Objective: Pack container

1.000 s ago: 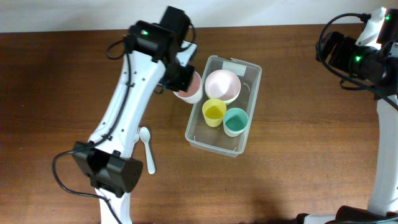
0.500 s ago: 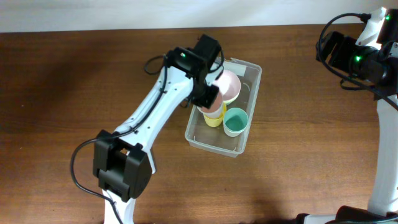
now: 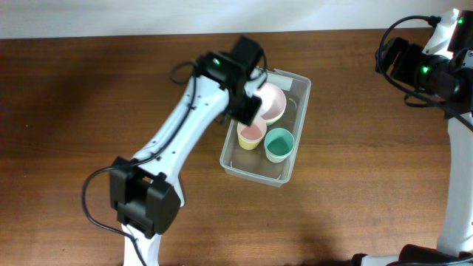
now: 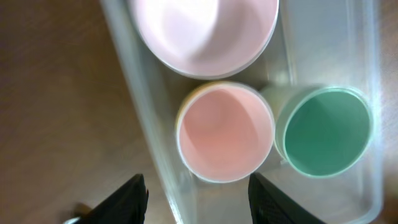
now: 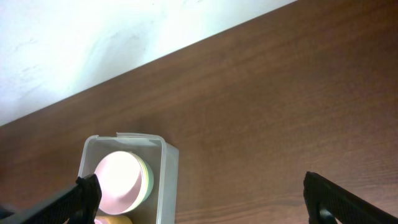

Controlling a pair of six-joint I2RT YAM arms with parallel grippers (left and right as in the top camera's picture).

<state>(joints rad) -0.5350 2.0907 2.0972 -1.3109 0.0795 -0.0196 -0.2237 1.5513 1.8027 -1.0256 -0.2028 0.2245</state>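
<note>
The clear container (image 3: 253, 171) lies in the middle of the table. Inside it, a pink cup (image 3: 251, 131) sits nested in a yellow cup, beside a green cup (image 3: 280, 143) and a pink bowl (image 3: 271, 102). My left gripper (image 3: 250, 111) hovers over the container's left wall. In the left wrist view the left gripper (image 4: 199, 202) is open, its dark fingers (image 4: 127, 199) astride the container wall (image 4: 146, 124) and clear of the pink cup (image 4: 225, 132). My right gripper (image 5: 202, 199) stands open and holds nothing, off at the far right of the table.
The left arm (image 3: 185, 133) stretches diagonally from its base (image 3: 144, 203) at the lower left to the container. The right arm (image 3: 432, 70) stands at the table's right edge. A white wall (image 5: 93, 43) borders the far side of the table.
The left arm carried the pink cup from beside the container in over it, then opened. The pink cup now rests in the yellow cup. The right arm has not moved.
</note>
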